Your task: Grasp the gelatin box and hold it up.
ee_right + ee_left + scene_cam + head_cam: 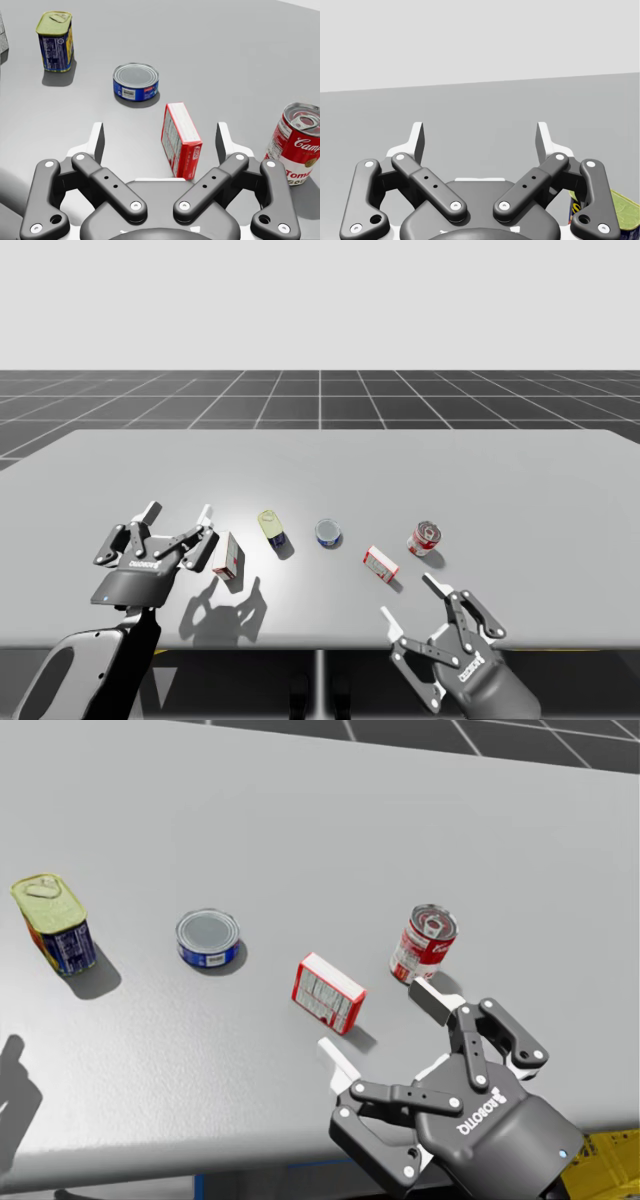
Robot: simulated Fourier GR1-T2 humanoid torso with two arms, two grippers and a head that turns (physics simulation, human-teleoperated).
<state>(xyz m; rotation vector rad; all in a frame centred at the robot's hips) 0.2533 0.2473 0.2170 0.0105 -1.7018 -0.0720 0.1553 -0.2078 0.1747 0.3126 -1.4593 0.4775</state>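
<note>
Grey table (500,470) is seen in the high view with five items in a row. From the left: a red and white box (228,557), a rectangular yellow-topped can (273,528), a flat blue round can (329,533), the small red box (380,563) and a red and white round can (424,538). The left gripper (178,512) is held just beside the red and white box, fingers spread, nothing between them. The right gripper (412,600) is placed near the small red box, on the near side of it, fingers apart, no contact seen.

Head view: the four items from the rectangular can across to the red and white round can are shown closer. The small red box is seen standing on a narrow edge, white printed face to the side. The right gripper is seen just in front of it, one fingertip near the round can, jaws wide.

Left wrist view: fingers are spread over bare table. A corner of the rectangular can is caught beside one finger.

Right wrist view: the small red box is shown standing on a narrow edge, just ahead of the open fingers and between their lines, touched by neither. The flat blue can and rectangular can are seen beyond it, the red and white round can off to one side.
</note>
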